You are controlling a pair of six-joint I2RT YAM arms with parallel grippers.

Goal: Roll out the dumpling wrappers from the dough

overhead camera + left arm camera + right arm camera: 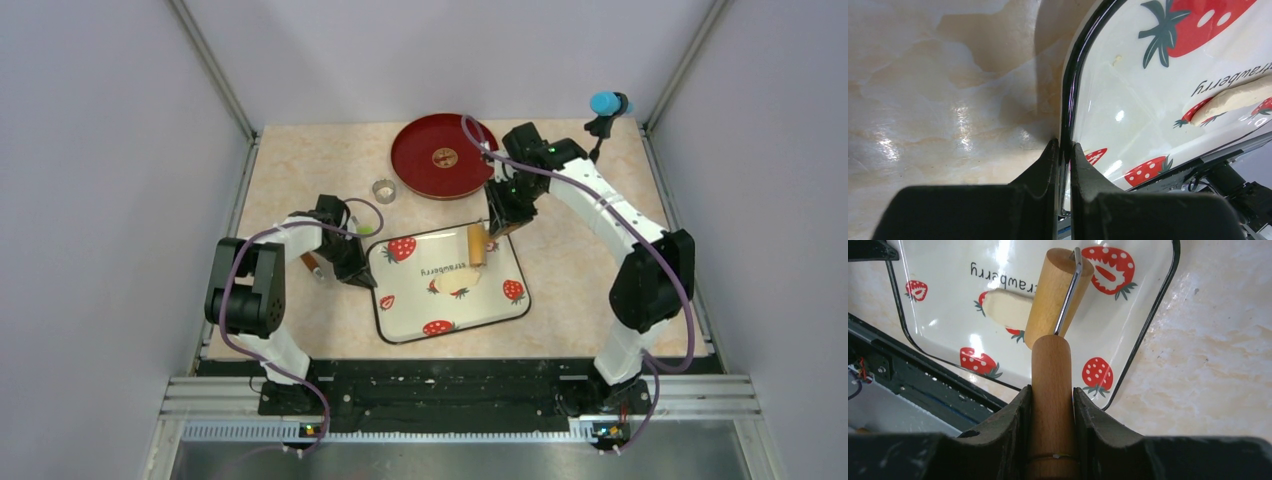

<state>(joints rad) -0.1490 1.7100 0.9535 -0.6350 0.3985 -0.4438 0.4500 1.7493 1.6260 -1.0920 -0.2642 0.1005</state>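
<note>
The dough [457, 281] is a pale cream flat oval on the strawberry tray [400, 325]; it also shows in the right wrist view [1005, 307] and the left wrist view [1235, 100]. My right gripper [1052, 390] is shut on the handle of the tan wooden roller [1058, 290], whose drum [477, 244] is held in the air above the tray. My left gripper [1064, 145] is shut on the black rim of the tray [1068, 95] at its left edge. No round wrapper discs are in view.
A dark red round plate [443, 157] sits at the back of the table. A small metal ring [384, 189] stands left of it. A blue-tipped stand [606, 105] is at the back right corner.
</note>
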